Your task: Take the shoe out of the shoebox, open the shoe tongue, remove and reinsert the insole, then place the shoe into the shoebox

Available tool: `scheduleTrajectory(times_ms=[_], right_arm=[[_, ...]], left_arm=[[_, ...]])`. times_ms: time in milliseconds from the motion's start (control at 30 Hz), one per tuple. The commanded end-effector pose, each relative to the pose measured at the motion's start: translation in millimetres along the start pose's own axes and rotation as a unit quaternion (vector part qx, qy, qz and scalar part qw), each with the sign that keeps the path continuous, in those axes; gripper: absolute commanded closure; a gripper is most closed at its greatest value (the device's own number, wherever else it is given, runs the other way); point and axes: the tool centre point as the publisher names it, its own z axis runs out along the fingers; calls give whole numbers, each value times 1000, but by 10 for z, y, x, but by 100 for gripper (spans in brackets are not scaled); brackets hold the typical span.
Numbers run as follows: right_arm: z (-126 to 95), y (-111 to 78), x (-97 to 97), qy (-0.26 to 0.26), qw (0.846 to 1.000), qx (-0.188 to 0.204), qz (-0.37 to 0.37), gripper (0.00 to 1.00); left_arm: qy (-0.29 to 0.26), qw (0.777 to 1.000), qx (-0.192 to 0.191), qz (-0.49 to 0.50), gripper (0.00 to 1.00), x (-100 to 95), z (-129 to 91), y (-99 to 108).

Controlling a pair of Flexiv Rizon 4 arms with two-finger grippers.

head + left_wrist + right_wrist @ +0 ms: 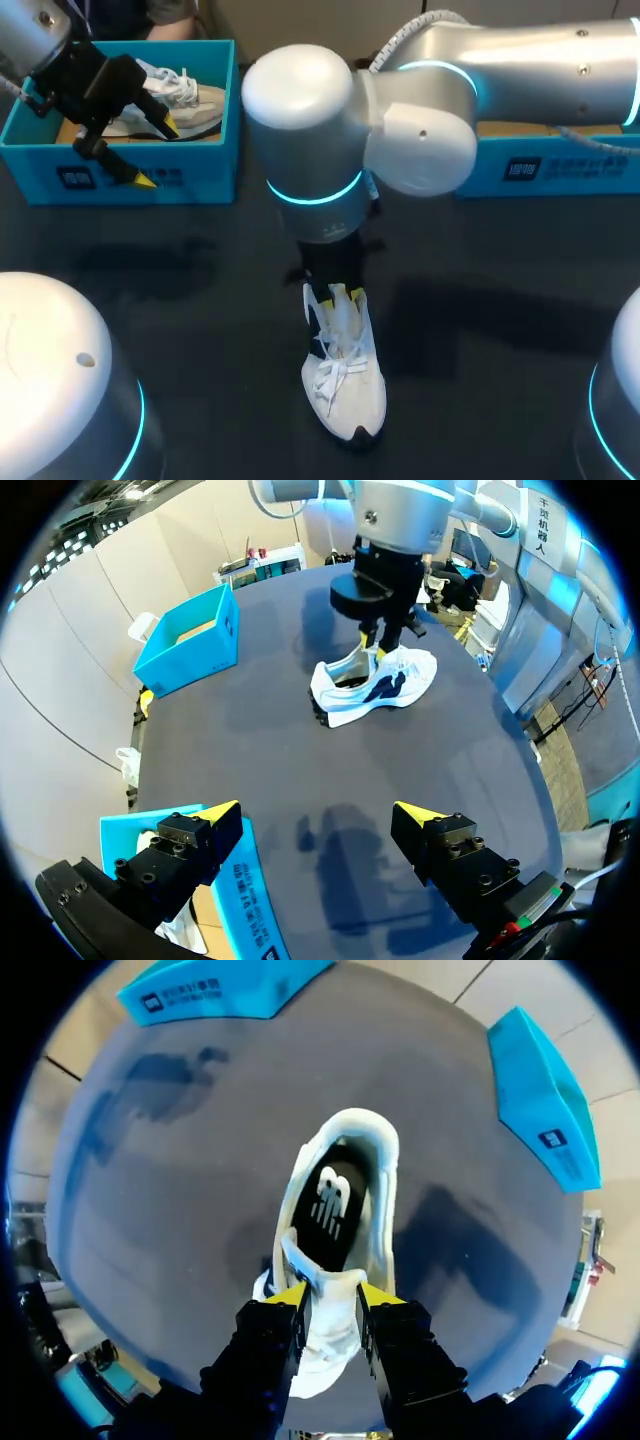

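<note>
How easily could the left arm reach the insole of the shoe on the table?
Probably yes: the right gripper holds the tongue back, leaving the insole uncovered, though it crowds the shoe; the left gripper is open.

Left jaws wide apart over the dark table [250, 760], white shoe [385, 680] ahead under right jaws

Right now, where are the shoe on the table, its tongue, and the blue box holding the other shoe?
shoe [352, 392]: head view, on the white upper by the laces.
shoe tongue [318, 1272]: right wrist view, on its raised white flap.
shoebox [200, 175]: head view, on its blue front wall.
</note>
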Motion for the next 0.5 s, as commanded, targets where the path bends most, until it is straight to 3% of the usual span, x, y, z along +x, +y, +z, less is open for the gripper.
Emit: scheduleTrajectory(times_ms=[33, 133, 333, 500], right_arm=[[281, 71, -76, 43, 999, 2, -11, 71], [265, 91, -73, 45, 999, -2, -18, 74], [-117, 47, -170, 4, 999, -6, -40, 73], [-402, 136, -231, -15, 992, -10, -125, 71]], left_arm=[[0, 1000, -1, 0, 0, 3, 2, -1], [0, 1000, -1, 0, 0, 3, 2, -1], [0, 1000, -1, 0, 0, 3, 2, -1], [0, 1000, -1, 0, 0, 3, 2, -1]])
